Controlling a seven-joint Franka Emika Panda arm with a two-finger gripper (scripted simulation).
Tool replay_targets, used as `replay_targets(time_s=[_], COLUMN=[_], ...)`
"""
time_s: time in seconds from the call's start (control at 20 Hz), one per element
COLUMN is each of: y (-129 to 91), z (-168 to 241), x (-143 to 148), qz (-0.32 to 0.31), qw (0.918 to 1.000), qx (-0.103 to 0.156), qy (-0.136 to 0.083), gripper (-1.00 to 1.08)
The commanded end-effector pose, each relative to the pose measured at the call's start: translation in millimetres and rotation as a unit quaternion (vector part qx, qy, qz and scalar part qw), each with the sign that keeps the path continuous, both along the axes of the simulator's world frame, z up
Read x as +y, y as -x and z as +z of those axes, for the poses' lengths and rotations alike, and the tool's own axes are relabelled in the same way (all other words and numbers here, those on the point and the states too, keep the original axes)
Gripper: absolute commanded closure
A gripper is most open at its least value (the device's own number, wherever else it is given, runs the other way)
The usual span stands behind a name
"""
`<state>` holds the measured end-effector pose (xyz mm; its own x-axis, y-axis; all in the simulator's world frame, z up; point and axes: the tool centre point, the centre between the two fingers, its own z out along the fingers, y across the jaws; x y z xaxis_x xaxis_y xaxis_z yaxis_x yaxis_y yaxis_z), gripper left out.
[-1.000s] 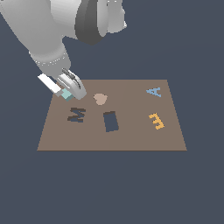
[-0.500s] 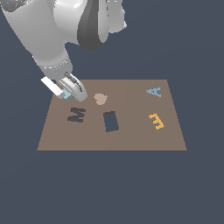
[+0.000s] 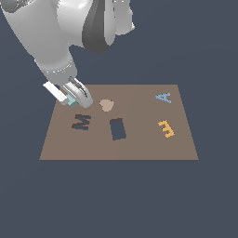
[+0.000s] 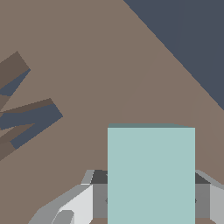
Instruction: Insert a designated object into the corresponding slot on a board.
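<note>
The pale teal block point(image 3: 71, 100) is held between my gripper's fingers point(image 3: 82, 94) over the far corner of the brown board point(image 3: 139, 148), on the exterior view's left. My gripper point(image 3: 74, 98) is shut on it. In the wrist view the block point(image 4: 151, 175) fills the space between the grey fingers point(image 4: 89, 199), with the board point(image 4: 87, 52) beneath. The dark navy rectangular slot point(image 3: 117, 128) lies near the board's middle, to the exterior view's right of the gripper, and is empty. It does not show in the wrist view.
A dark M-shaped cutout point(image 3: 81, 122) lies just in front of the gripper and also shows in the wrist view point(image 4: 26, 118). A tan heart piece point(image 3: 106, 105), a blue letter A point(image 3: 163, 97) and an orange letter piece point(image 3: 166, 128) lie on the board.
The gripper stays at the board's far left corner, still shut on the teal block. The arm above it has shifted its pose slightly.
</note>
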<state>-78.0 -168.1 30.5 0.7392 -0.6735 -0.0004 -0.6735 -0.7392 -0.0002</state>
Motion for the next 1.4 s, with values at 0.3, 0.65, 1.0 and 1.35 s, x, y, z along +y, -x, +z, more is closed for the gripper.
replay_targets(time_s=[0.3,0.65,1.0,1.35], y=[-18.2,-56.3,-98.3,-119.2], z=[1.1,3.5,6.7,9.0], x=[9.2,36.6,87.7,136.0], qz=[0.045,0.148,0.289,0.397], qw=[0.9990,0.9890,0.9572,0.9178], qx=[0.000,0.000,0.000,0.000], qy=[0.000,0.001,0.001,0.001], gripper=[1.08,1.08,1.08,1.08])
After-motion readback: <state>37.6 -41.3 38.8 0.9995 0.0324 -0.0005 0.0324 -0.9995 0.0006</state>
